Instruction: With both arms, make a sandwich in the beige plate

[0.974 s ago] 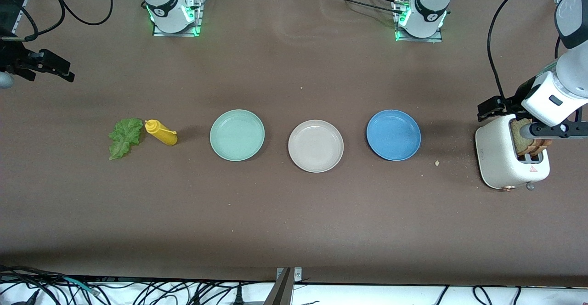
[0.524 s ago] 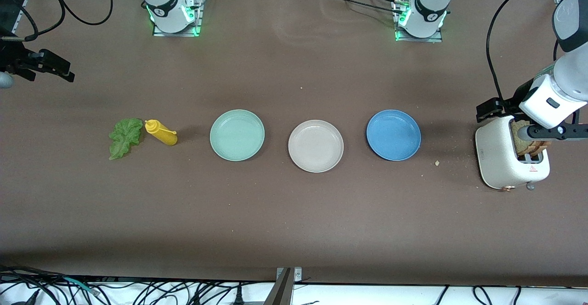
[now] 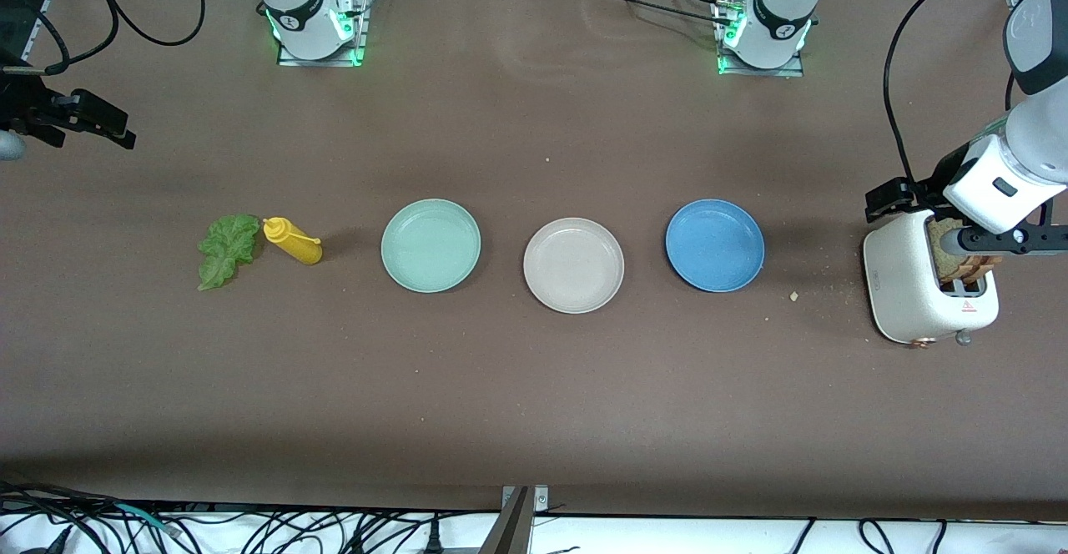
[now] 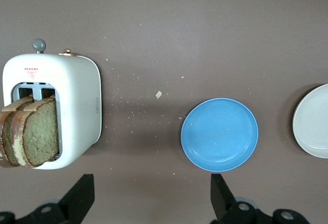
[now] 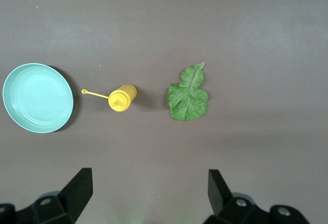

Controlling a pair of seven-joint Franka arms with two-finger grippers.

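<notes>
Since a second ago, your left arm has shifted a little over the toaster, then settled; nothing else on the tabletop has moved. That puts the left pincer above the toaster end of the table with its fingers spread wide and nothing between them, so I judge the first bread pick is about to start and the sandwich is not begun.

The beige plate sits bare in the middle of the row, between the mint green plate and the blue plate, toward which the toaster lies at the left arm's end. It is round, shallow and matte, with a raised rim.

The bread slices stand upright in the toaster slots, brown and coarse-grained, with darker crusts; there seem to be two or three, though they overlap too much to count. The toaster is a smooth white rounded box, with crumbs scattered beside it.

Your right pincer hangs spread and empty over the right arm's end, above the lettuce leaf, which lies flat, ruffled and green, just beside a glossy yellow squeeze bottle standing upright.
</notes>
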